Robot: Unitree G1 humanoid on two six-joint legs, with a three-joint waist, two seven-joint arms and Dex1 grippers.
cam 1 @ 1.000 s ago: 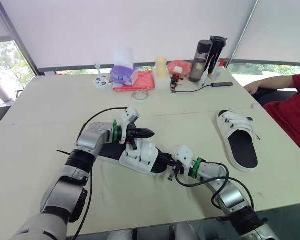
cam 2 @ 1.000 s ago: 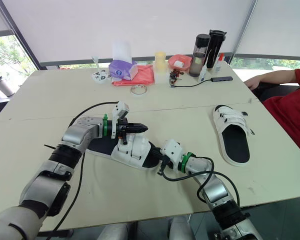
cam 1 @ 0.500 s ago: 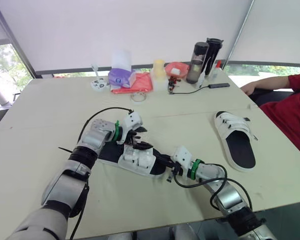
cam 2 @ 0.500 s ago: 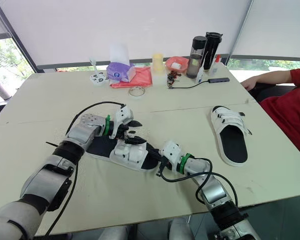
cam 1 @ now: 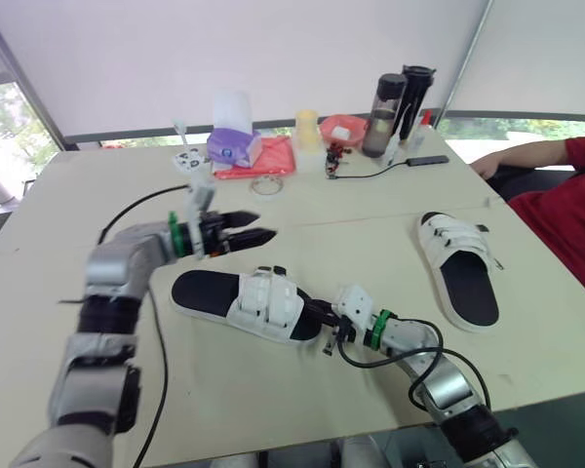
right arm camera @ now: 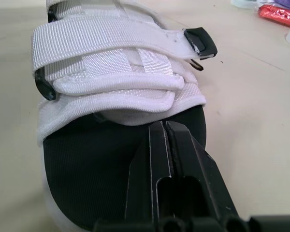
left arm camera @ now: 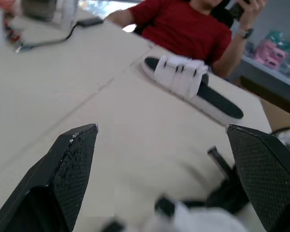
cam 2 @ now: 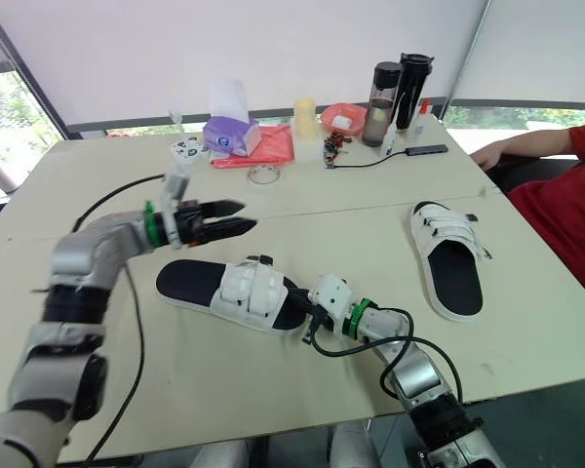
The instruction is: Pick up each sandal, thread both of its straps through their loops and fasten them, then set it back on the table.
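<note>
Near sandal: the near sandal [cam 1: 242, 302] lies flat on the table [cam 1: 370, 229], about the middle of its near half, sole down, its heel toward the robot's left and its toe toward the right arm.
Its straps: two white straps [right arm camera: 106, 63] lie folded across the upper, one over the other. A black-tipped strap end [right arm camera: 199, 42] sticks out at the side. I can't tell whether they are fastened.
Right claw: the right gripper [cam 1: 324, 320] is at the toe end, with its two black fingers pressed together and nothing between them. Their tips rest on the black footbed just under the front strap.
Left claw: the left gripper [cam 1: 263, 224] hangs above the table, beyond the sandal's heel end and clear of it. Its fingers are spread wide and empty.
Second sandal: the far sandal [cam 1: 460, 271] lies flat well off to the right, its straps across it.
Far edge: a purple tissue box [cam 1: 232, 148], a red cloth [cam 1: 273, 156], two dark bottles [cam 1: 398, 97] and a black cable [cam 1: 370, 174].
Onlooker: a person in red [cam 1: 570, 210] sits at the table's right side.
</note>
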